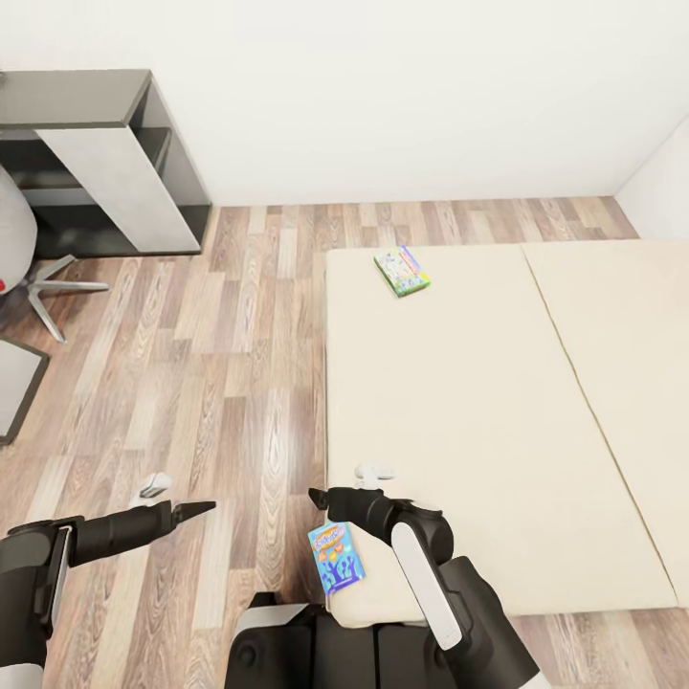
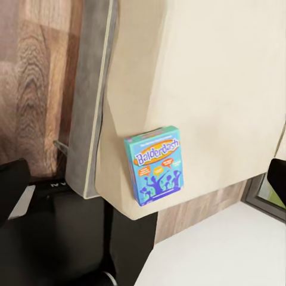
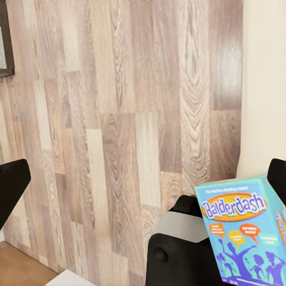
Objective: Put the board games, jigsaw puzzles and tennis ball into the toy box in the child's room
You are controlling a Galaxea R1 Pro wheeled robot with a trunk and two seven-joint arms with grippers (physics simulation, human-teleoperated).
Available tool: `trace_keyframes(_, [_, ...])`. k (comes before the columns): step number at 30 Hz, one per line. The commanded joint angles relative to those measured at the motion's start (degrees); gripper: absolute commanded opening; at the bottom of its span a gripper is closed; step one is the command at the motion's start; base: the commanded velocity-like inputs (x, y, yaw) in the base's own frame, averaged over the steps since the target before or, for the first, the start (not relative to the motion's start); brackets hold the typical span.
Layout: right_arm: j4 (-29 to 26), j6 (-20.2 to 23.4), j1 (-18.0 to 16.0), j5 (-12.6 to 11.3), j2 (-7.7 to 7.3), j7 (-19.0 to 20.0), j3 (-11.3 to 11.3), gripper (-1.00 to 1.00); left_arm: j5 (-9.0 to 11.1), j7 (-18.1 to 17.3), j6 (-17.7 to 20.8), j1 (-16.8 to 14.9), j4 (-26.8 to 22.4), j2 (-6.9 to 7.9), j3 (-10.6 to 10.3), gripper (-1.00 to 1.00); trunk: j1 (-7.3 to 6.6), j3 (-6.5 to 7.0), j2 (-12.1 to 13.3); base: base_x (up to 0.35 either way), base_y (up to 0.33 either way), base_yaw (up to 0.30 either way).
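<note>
**Blue game box at bed corner, both arms nearby**

Blue "Balderdash" box (image 1: pixel 336 558) lies flat on the beige mattress (image 1: pixel 459 402) at its near corner, close to the edge, lettering up. Second game box, green-edged with a white top (image 1: pixel 402 271), lies on the same mattress near its far edge, well apart from the blue one.

Right gripper (image 1: pixel 321 496): above the mattress edge, just beyond the blue box, not touching it. Fingers spread at the sides of the right wrist view; empty.

Left gripper (image 1: pixel 201 508): over the wood-plank floor (image 1: pixel 220 383), pointing toward the bed. Fingers apart in the left wrist view; holds nothing.

Dark grey unit with white panel (image 1: pixel 115 163) stands against the far wall.
</note>
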Motion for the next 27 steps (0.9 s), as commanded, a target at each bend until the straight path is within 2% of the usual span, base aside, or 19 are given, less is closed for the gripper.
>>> trace_keyframes(1, [-0.06, 0.2, -0.03, -0.55, 0.0, -0.48, 0.03, 1.0, -0.6, -0.41, 0.4, -0.04, -0.05, -0.02, 0.1, 1.0, 0.04, 0.03, -0.09, 0.0, 0.0, 0.0])
trace_keyframes(27, [-0.04, 0.05, -0.03, -0.49, 0.0, -0.57, 0.12, 1.0, -0.5, 0.26, -0.19, -0.06, 0.43, -0.05, 0.02, 1.0, 0.04, 2.5, -0.09, 0.0, 0.0, 0.0])
